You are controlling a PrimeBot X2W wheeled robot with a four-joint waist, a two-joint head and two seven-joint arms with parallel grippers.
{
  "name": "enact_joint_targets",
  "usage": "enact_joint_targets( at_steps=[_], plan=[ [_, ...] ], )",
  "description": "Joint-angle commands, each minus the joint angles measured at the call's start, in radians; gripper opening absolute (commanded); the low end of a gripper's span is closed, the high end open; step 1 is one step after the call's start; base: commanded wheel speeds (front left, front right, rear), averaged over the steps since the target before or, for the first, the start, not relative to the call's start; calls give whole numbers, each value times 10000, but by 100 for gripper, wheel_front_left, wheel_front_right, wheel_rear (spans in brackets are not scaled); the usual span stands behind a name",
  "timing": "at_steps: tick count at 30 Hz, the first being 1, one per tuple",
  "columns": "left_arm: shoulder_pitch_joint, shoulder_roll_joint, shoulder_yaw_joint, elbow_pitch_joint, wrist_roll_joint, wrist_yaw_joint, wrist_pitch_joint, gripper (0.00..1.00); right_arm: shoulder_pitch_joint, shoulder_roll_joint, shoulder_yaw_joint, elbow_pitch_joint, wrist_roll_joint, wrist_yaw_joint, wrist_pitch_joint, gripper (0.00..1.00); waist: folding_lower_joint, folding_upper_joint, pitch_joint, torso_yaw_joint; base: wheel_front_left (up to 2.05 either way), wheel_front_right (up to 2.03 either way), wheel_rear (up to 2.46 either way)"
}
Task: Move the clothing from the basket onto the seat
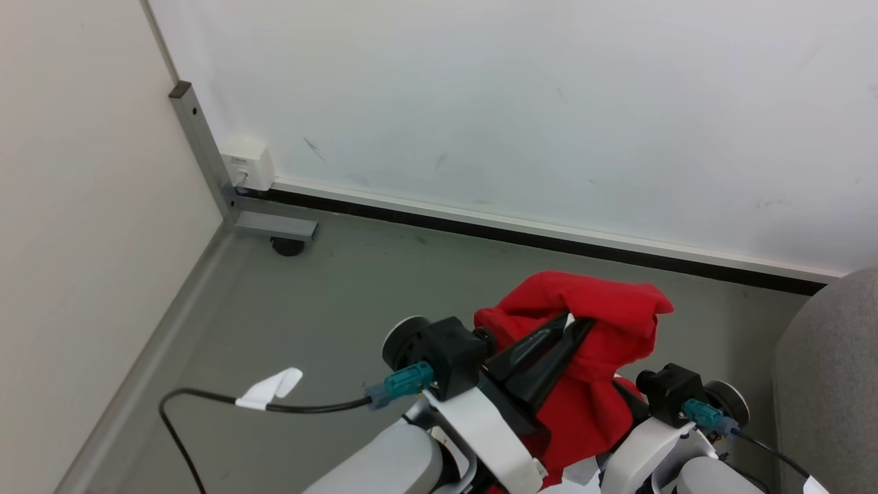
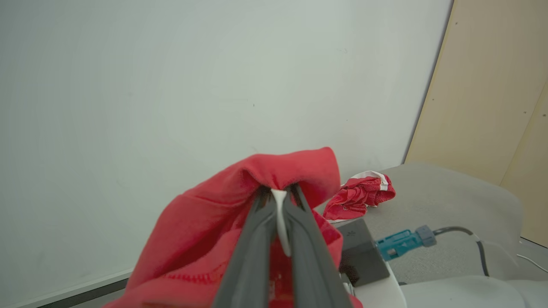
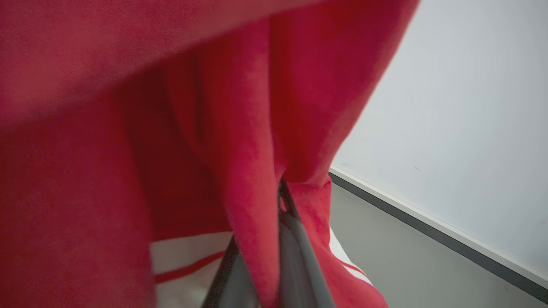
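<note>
A red garment [image 1: 590, 309] with white bands hangs in the air over the grey floor, held up between both arms. My left gripper [image 1: 573, 324] is shut on its top fold; in the left wrist view the left gripper [image 2: 279, 194] pinches red cloth [image 2: 214, 222] and a white strip. My right gripper [image 3: 279, 205] is shut on a hanging fold of the same garment [image 3: 128, 128], and the cloth covers most of its fingers. A second crumpled red garment [image 2: 359, 194] with white trim lies on the grey seat [image 2: 449, 201]. The seat's rounded edge [image 1: 830, 377] is at the far right. The basket is out of view.
A white wall [image 1: 514, 103] with a dark skirting strip [image 1: 549, 240] runs ahead. A grey metal post [image 1: 202, 151] on a caster foot and a white socket box [image 1: 248, 163] stand in the left corner. A black cable [image 1: 206, 398] with a white tag trails from my left wrist.
</note>
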Motion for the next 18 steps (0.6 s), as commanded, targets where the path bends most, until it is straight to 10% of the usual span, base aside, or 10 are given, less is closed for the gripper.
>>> enact_joint_targets(
  at_steps=[1,15,16,18],
  plan=[
    [-29,74,42,-26,-86,38,-60,0,117,-78,-67,-51,-75,-23,1,0,0,0,2,-25,0,0,0],
    [14,312,201,72,-140,245,-127,0,354,-194,-1254,-709,-163,-23,1,0,0,0,169,-700,0,0,0],
    [18,331,211,76,-144,262,-125,11,375,-203,-1340,-763,-171,-23,0,0,0,0,189,-791,0,0,0],
    [22,354,203,75,-133,269,-134,99,423,-226,-1539,-872,-180,-23,1,0,0,0,219,-979,0,0,0]
  ],
)
